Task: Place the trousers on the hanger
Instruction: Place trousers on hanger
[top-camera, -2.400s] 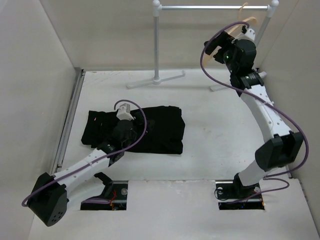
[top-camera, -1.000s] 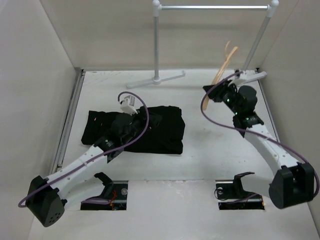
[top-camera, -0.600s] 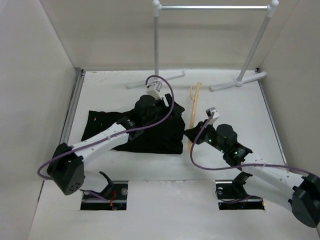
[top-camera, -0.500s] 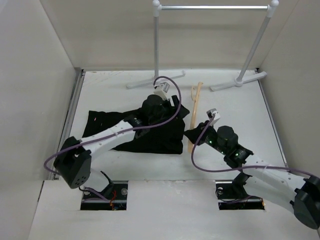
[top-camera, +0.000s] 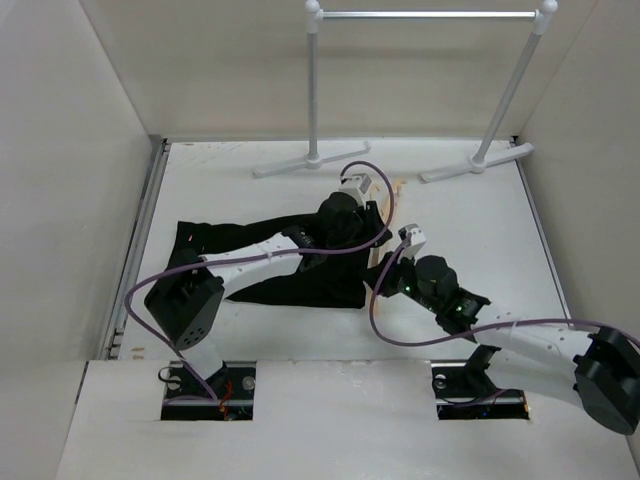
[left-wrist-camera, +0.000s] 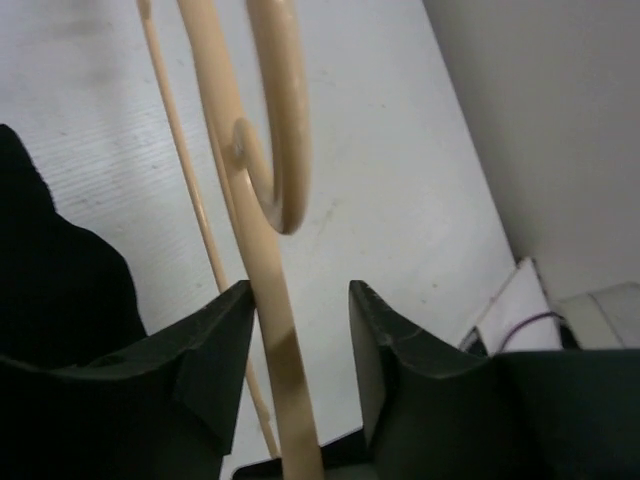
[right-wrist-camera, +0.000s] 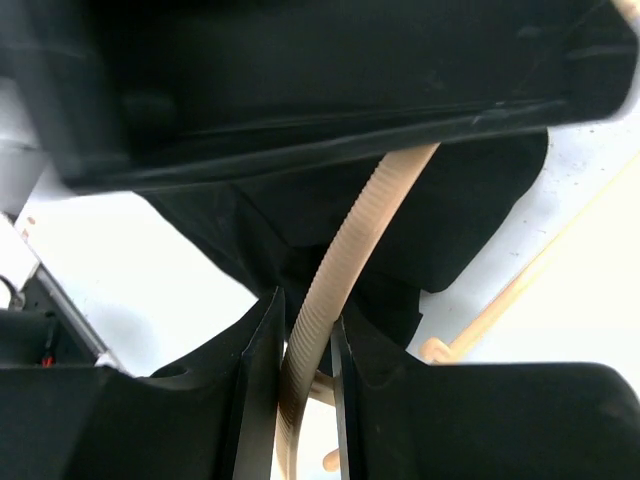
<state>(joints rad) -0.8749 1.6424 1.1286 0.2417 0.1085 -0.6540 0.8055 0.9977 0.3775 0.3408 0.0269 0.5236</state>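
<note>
Two grippers meet at mid-table on a single piece of wood. The right gripper (right-wrist-camera: 298, 345) is clenched on the ribbed tan bar of the hanger (right-wrist-camera: 352, 235), with a dark finger pressed to each side of it. The left gripper (left-wrist-camera: 300, 310) is closing. Its fingers (left-wrist-camera: 215, 345) are still apart, and the hanger's smooth wooden arm runs up between them, close against one finger and clear of the other. In that wrist view the tan hook curls just beyond, at 12 o'clock. From above, the two wrists cover most of the hanger, and only slivers of it show low over the white table (top-camera: 480, 210). It sits at the 3 o'clock edge of the trousers (top-camera: 290, 288). The black cloth lies rumpled on the table, stretching from the grippers toward 9 o'clock, and also shows behind the ribbed bar in the right wrist view. The grey garment rail (top-camera: 420, 14) stands at 12 o'clock along the far wall, well apart from both arms.
</note>
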